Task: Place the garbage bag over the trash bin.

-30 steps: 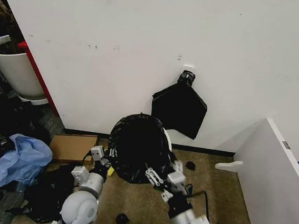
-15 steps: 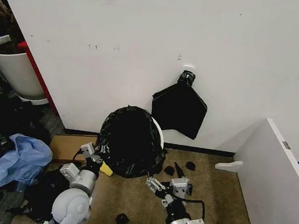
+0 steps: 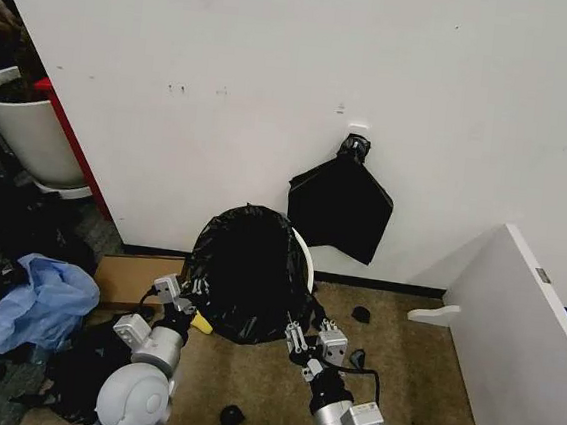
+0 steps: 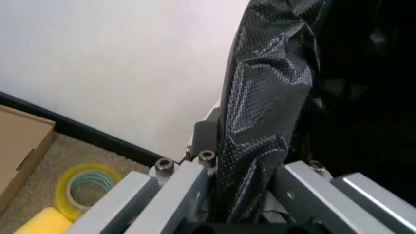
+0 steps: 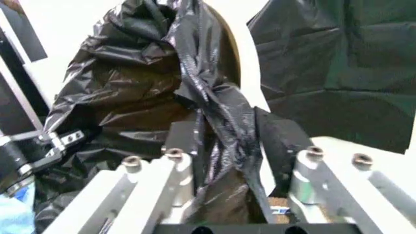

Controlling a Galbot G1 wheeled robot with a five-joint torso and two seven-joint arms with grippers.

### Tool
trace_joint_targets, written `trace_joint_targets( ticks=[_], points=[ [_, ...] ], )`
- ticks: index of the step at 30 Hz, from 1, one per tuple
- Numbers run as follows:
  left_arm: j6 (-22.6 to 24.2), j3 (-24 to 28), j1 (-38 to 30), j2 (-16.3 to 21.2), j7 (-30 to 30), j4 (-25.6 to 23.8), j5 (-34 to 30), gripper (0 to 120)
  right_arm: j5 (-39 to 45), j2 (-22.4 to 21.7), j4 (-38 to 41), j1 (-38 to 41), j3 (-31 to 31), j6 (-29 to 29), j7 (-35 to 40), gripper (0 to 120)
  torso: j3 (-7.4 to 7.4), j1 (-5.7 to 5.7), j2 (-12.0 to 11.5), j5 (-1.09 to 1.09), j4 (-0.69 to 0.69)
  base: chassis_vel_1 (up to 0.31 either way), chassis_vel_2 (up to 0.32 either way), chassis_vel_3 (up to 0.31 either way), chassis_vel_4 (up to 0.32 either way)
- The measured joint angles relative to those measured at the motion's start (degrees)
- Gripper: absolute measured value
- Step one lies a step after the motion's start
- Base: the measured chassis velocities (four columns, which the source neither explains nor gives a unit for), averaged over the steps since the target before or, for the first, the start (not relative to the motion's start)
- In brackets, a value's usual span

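Room: white wall behind, brown carpet floor below, with small black scraps lying on it.
Bin: the white bin stands on the floor at the foot of the wall; only a strip of its rim shows on the right side.
Bag: the black bag is pulled over the bin and covers nearly all of it, down to the floor.
Bag look: thin, glossy, full of wrinkles; in the left wrist view it shows a fine embossed pattern.
Handling: I judge it very light, soft and slippery; it will sag and slide back if it is let go. The best hold is a gathered fold at the hem, on opposite sides.
Left gripper: low at the left side of the bin, fingers clamped on a fold of the bag.
Right gripper: low at the right front of the bin, fingers closing on a twisted strand of the bag.
Other bags: flat black bags hang from a clip on the wall, just right of the bin and apart from it.
Floor, left side: cardboard box, tape roll, blue plastic.
Far left: white planter.
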Motion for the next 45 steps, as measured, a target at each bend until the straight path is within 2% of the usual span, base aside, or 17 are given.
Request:
trace_joint_targets(
  ticks=[8,13,22,28,34,40,42,44,45],
  points=[
    [-0.3,0.7,0.3,-0.3,0.0,0.3,1.2,1,-0.1,-0.1,-0.9,-0.3,1.6,2.0,0.1,0,0.0,0.0,0.0,0.0,0.0,0.0,0.0,0.0,0.0],
    [-0.3,0.8,0.2,-0.3,0.1,0.4,1.2,1,1.2,0.2,-2.2,0.5,2.3,4.5,-0.2,0,0.0,0.0,0.0,-0.01,-0.01,0.0,0.0,0.0,0.0],
    [0.2,0.3,1.7,0.4,0.3,-0.8,1.7,1,9.4,1.9,-5.8,3.3,3.5,10.6,-0.1,0,0.0,0.0,0.0,0.0,0.0,0.0,0.0,0.0,0.0],
    [0.5,-0.2,2.2,0.6,0.2,-1.4,1.4,1,12.2,2.4,-7.0,3.9,4.4,11.5,1.4,0,0.0,0.0,0.0,0.0,0.0,0.0,0.0,0.0,0.0],
    [1.1,-1.9,1.4,0.7,-0.2,-2.1,-1.8,1,11.8,2.2,-7.8,2.1,4.2,11.6,1.4,0,0.0,0.0,0.0,0.0,0.0,0.0,0.0,0.0,0.0],
    [2.4,-3.1,0.6,0.4,-0.8,-3.9,-4.8,1,5.3,1.8,-10.2,0.3,2.6,14.8,-3.3,0,0.0,0.0,0.0,0.0,-0.01,0.0,0.0,0.0,0.0],
    [3.4,-3.1,0.7,0.3,-0.9,-4.8,-5.1,1,-3.4,2.2,-13.0,0.9,3.6,18.1,-5.2,0,0.0,0.0,0.0,0.01,0.0,0.0,0.0,0.0,0.0],
    [4.3,-3.1,0.7,0.2,-1.0,-5.3,-5.2,1,-9.7,2.7,-15.1,1.8,6.2,20.6,-6.0,7,0.0,0.0,0.0,0.0,0.0,0.0,0.0,0.0,0.0],
    [5.2,-3.1,0.7,0.2,-1.3,-5.7,-5.4,1,-13.5,2.9,-16.8,2.4,8.5,22.5,-6.4,14,0.0,0.0,0.0,0.01,0.0,0.0,0.0,0.0,0.0]
  ],
)
